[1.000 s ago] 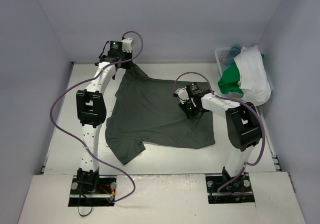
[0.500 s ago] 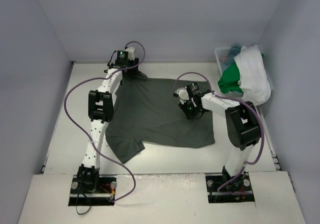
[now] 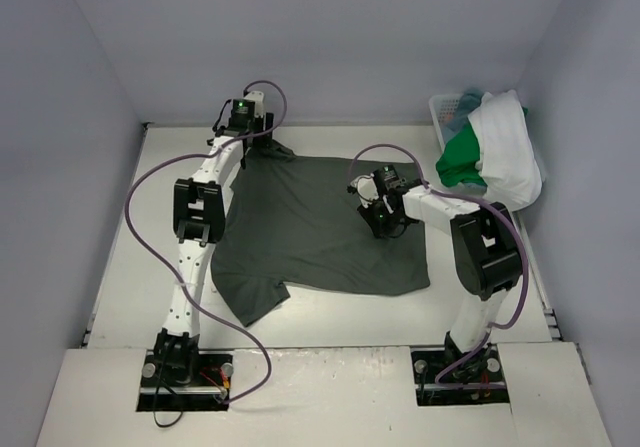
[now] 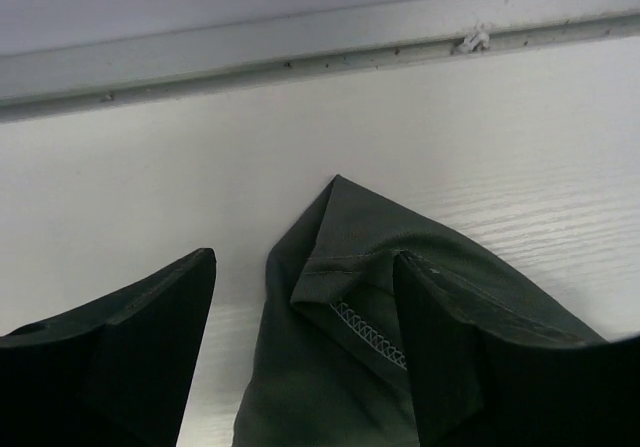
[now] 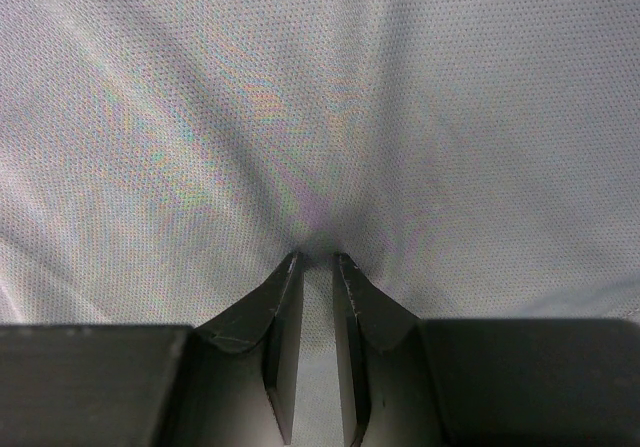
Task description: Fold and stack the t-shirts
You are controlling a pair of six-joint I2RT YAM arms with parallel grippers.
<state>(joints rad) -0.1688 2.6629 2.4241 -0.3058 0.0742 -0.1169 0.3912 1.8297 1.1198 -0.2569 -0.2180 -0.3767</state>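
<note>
A dark grey-green t-shirt (image 3: 305, 232) lies spread flat over the middle of the table. My left gripper (image 3: 262, 139) is at its far left sleeve, close to the back wall. In the left wrist view that gripper (image 4: 305, 257) is open, and the sleeve's hemmed end (image 4: 365, 232) lies loose on the table between its fingers. My right gripper (image 3: 385, 222) presses down on the shirt's right half. In the right wrist view it (image 5: 317, 257) is shut on a pinch of the cloth (image 5: 320, 117), with creases running into the tips. A white t-shirt (image 3: 505, 157) and a bright green t-shirt (image 3: 458, 159) hang out of the basket.
The white lattice basket (image 3: 445, 112) stands at the back right corner against the wall. The back wall's base rail (image 4: 300, 47) runs just beyond the left gripper. Bare white table (image 3: 140, 247) lies left of the shirt and along the near edge.
My left gripper has opened and let the sleeve drop onto the table; its arm swung a little to the right. The right arm has not moved.
</note>
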